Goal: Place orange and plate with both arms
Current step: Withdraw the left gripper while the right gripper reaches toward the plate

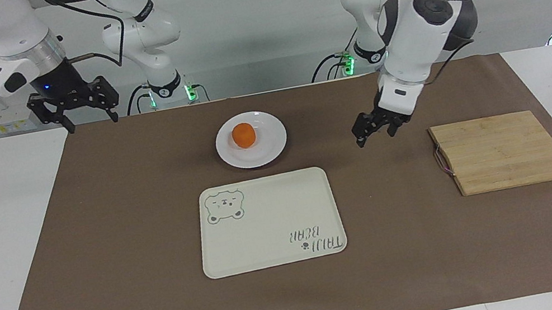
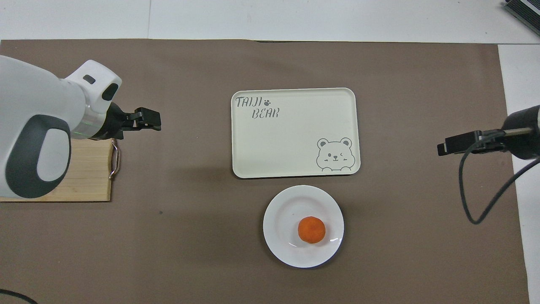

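A small round bright-orange orange (image 1: 244, 135) is sitting on a round glossy white plate (image 1: 270, 147), just nearer the robots than a cream rectangular bear tray (image 1: 271, 224). The left gripper (image 1: 377, 131) is hanging over the brown mat beside a bamboo cutting board (image 1: 502, 151), fingers spread and holding nothing. The right gripper (image 1: 87, 117) is moving in over its end of the bench, fingers likewise spread and empty.

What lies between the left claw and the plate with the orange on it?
Nothing: only bare brown mat runs from the left claw to the plate holding the orange. The facing view shows this best; the overhead view agrees.
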You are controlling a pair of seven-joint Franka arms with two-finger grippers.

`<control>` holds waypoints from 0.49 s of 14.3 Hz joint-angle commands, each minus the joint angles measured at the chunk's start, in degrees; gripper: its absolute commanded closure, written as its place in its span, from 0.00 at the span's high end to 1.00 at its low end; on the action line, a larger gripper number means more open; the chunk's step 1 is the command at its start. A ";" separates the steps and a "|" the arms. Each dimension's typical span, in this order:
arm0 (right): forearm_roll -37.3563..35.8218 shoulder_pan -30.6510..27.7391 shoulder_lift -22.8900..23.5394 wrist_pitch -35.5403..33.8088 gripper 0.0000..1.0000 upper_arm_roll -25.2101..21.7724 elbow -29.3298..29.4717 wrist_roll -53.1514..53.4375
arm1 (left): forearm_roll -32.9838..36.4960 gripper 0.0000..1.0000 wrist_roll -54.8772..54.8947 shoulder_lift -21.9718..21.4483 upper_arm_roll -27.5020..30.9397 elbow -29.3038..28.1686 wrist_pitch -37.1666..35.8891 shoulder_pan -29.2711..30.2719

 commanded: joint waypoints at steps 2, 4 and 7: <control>10.70 -0.20 -1.18 7.63 1.00 0.17 -10.42 -1.73 | 0.53 1.00 8.29 -0.32 -0.67 2.74 -4.40 5.82; 17.98 -0.02 -1.00 12.55 1.00 0.17 -16.21 -5.66 | 4.04 1.00 13.74 -0.23 -0.67 5.28 -6.86 8.03; 24.59 1.64 -1.61 20.46 1.00 0.44 -26.50 -13.22 | 7.82 1.00 14.12 -0.49 -0.67 8.01 -10.46 9.80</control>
